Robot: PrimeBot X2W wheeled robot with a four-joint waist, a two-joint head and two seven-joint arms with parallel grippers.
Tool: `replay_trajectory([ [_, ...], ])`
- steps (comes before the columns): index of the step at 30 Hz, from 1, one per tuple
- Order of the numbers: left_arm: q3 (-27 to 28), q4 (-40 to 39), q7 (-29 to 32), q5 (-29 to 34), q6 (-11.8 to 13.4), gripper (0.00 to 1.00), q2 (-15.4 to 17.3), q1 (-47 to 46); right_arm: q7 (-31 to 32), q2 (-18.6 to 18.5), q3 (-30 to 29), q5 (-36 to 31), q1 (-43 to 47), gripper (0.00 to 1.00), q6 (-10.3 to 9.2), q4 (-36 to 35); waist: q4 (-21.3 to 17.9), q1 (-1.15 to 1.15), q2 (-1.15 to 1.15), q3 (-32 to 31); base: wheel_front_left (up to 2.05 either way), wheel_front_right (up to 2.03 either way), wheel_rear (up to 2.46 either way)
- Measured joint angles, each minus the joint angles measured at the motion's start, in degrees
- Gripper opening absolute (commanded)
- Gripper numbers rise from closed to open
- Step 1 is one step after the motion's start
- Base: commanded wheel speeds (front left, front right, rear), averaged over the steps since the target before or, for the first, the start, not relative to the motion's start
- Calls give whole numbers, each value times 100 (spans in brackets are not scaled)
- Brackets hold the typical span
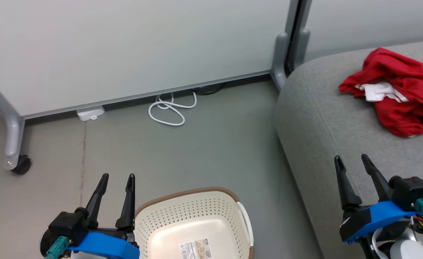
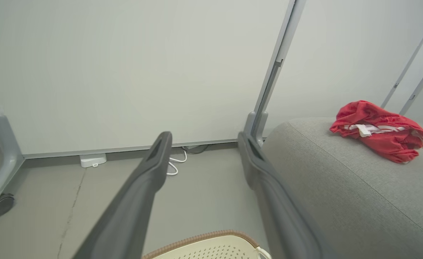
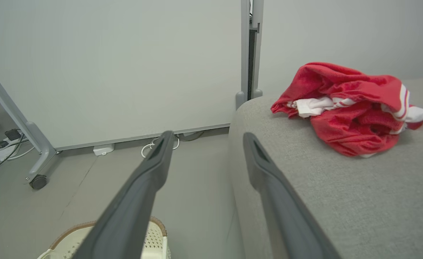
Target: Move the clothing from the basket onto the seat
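While my right gripper (image 1: 351, 158) hangs over the near edge of the seat (image 1: 319, 122), fingers spread with nothing between them, the clothing (image 1: 398, 91) lies bunched on the seat well ahead of it and slightly to the right. My left gripper (image 1: 118, 177), likewise spread wide, sits just left of the basket (image 1: 182, 212) on the floor, far from the clothing.
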Motion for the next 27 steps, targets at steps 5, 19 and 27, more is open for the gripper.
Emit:
replay_trajectory([
  [5,166,36,-4,20,0,100,-85,96,-18,5,131,32,158,100,1,-8,274,1,0,-107,0,0,0],
  [19,699,286,-4,38,0,100,-108,396,-220,10,304,49,435,100,0,200,783,1,0,-370,0,0,0],
  [27,765,360,-4,37,0,100,-88,434,-245,10,294,42,488,100,0,210,838,1,0,-376,0,0,0],
])
